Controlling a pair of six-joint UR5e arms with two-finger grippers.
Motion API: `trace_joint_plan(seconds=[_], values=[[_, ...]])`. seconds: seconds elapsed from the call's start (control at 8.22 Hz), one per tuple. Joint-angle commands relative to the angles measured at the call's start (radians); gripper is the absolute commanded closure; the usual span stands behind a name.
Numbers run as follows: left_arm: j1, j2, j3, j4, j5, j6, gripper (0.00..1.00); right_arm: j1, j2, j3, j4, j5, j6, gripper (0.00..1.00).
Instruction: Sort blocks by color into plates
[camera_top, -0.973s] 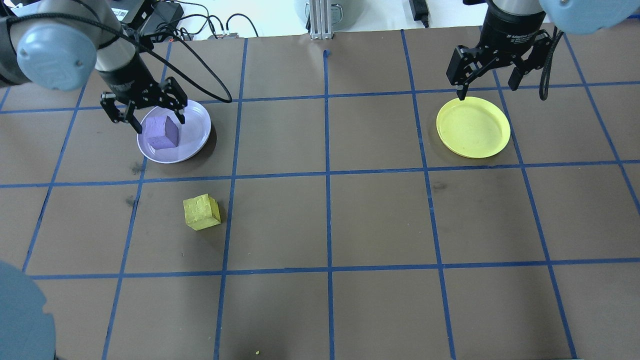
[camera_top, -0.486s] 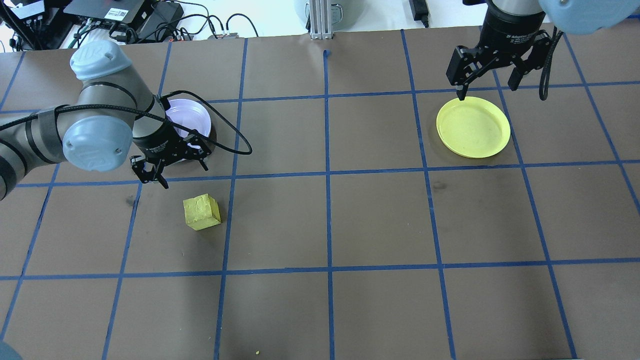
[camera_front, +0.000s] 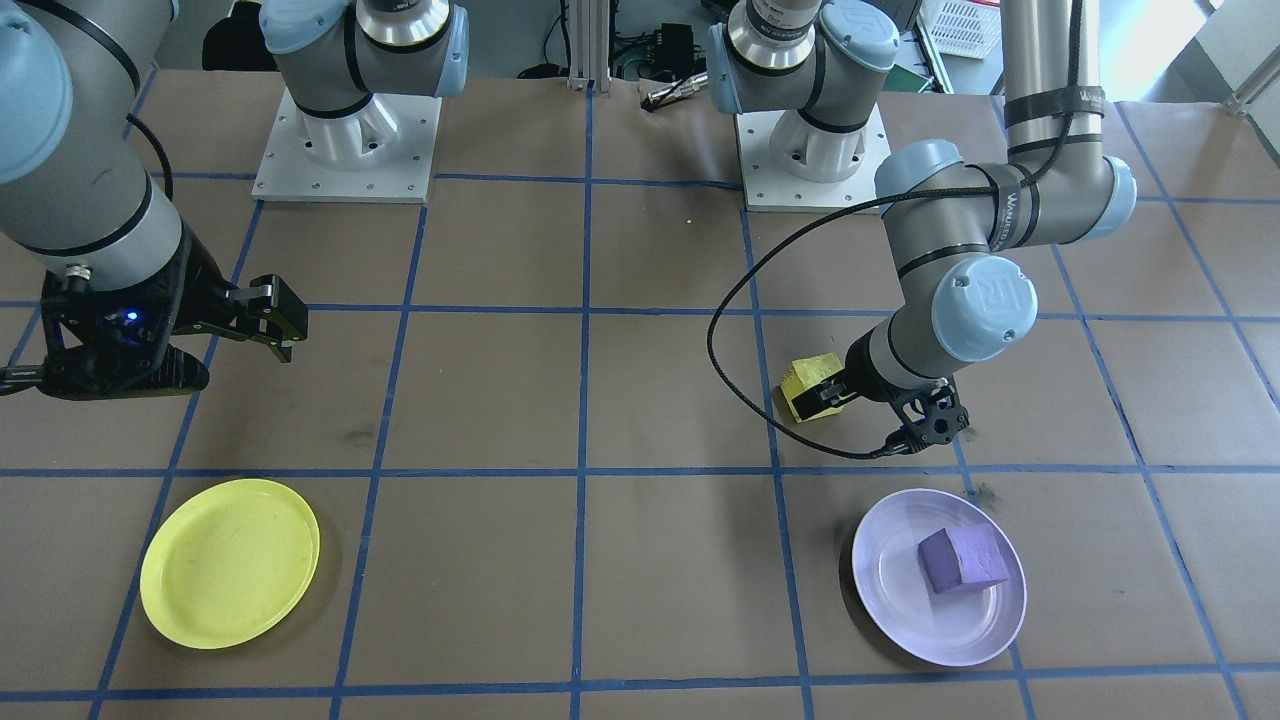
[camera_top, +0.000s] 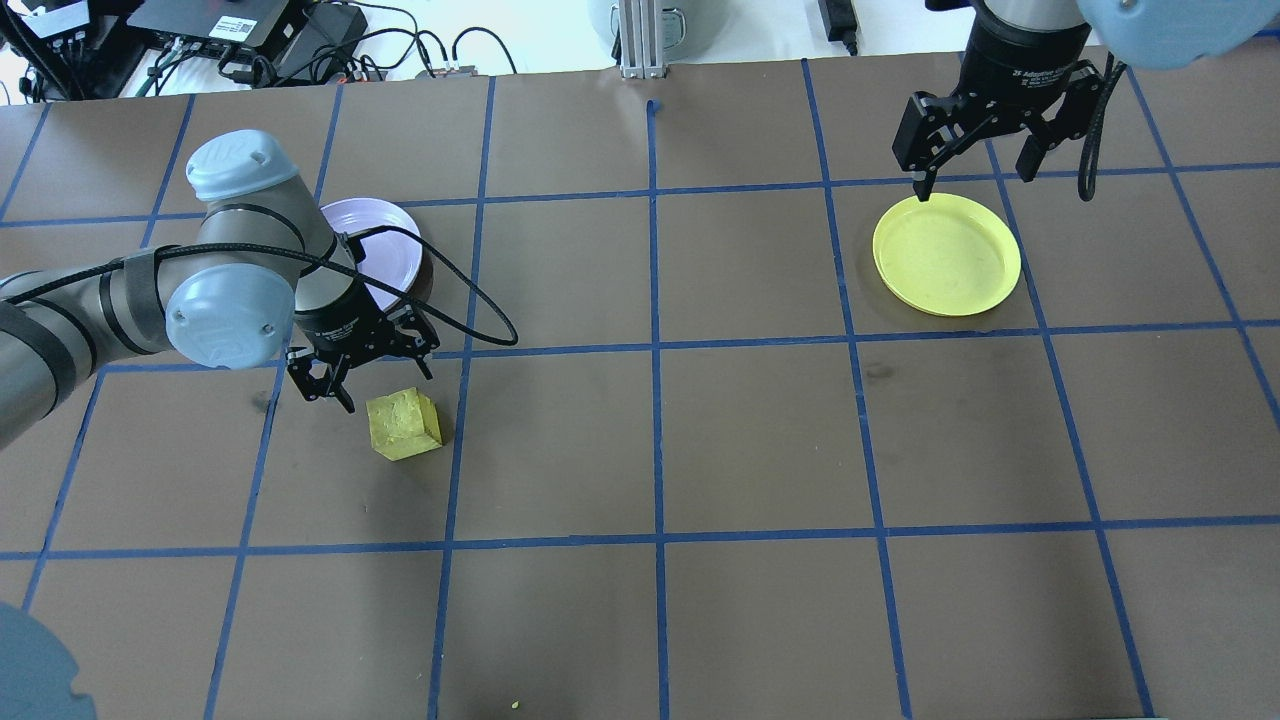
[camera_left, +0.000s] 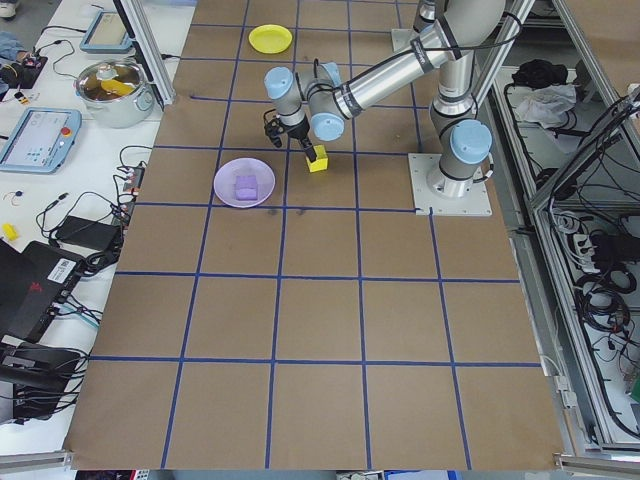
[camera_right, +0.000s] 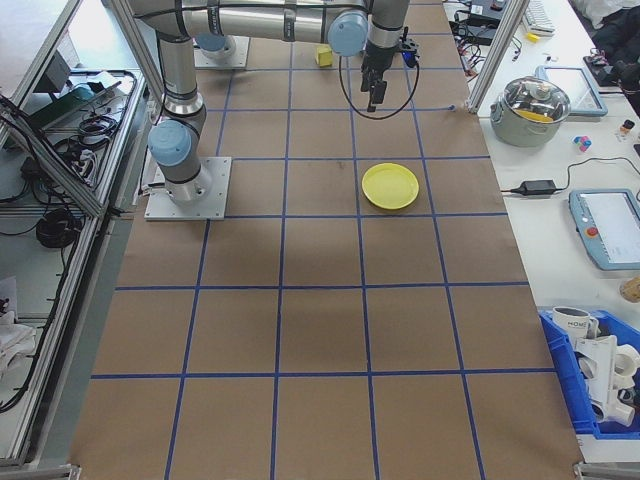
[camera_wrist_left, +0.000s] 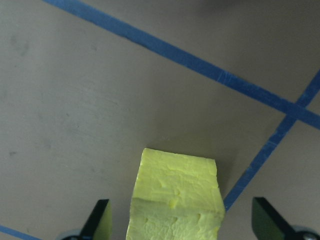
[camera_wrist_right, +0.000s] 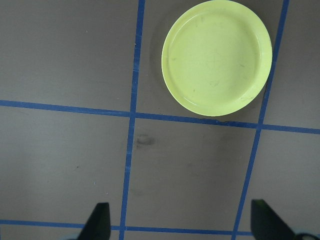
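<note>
Since half a second ago, the left hand (camera_top: 363, 375) has been brought nearer the yellow block (camera_top: 403, 424), open and empty. A corner could be clipped and the block pushed aside. The right hand (camera_top: 985, 140) is held open over the yellow plate (camera_top: 946, 255), upper right. Counted: two blocks, two plates; the purple block (camera_front: 962, 559) sits in the lavender plate (camera_front: 905, 610).

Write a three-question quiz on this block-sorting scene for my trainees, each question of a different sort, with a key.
1. True or false: the purple block lies in the lavender plate.
2. Multiple choice: the yellow plate holds A) the yellow block B) nothing C) both blocks.
3. Fill in: the left gripper is open, next to the ______ block.

Key: 1 true; 2 B; 3 yellow. The right gripper, also open, hangs at the yellow plate's far edge.
</note>
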Motion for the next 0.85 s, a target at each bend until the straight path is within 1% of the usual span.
trace_joint_plan(seconds=[0.0,0.12,0.24,0.36,0.49,0.73], values=[[0.0,-0.01,-0.049,0.0,0.0,0.051,0.0,0.0,-0.002,0.012,-0.002,-0.003,0.0,0.0],[0.003,-0.01,-0.055,0.0,0.003,0.097,0.0,0.0,-0.002,0.012,-0.002,-0.005,0.0,0.0],[0.003,-0.004,-0.056,-0.003,0.007,0.115,0.1,0.0,-0.002,0.012,-0.002,-0.005,0.0,0.0],[0.004,-0.005,-0.055,-0.001,0.006,0.135,0.6,0.0,-0.002,0.012,-0.002,-0.003,0.0,0.0],[0.004,-0.01,-0.055,0.0,0.0,0.148,0.87,0.0,-0.002,0.012,-0.002,-0.003,0.0,0.0],[0.004,-0.007,-0.046,0.007,0.0,0.151,0.88,0.0,-0.004,0.012,-0.005,-0.001,0.002,0.0]])
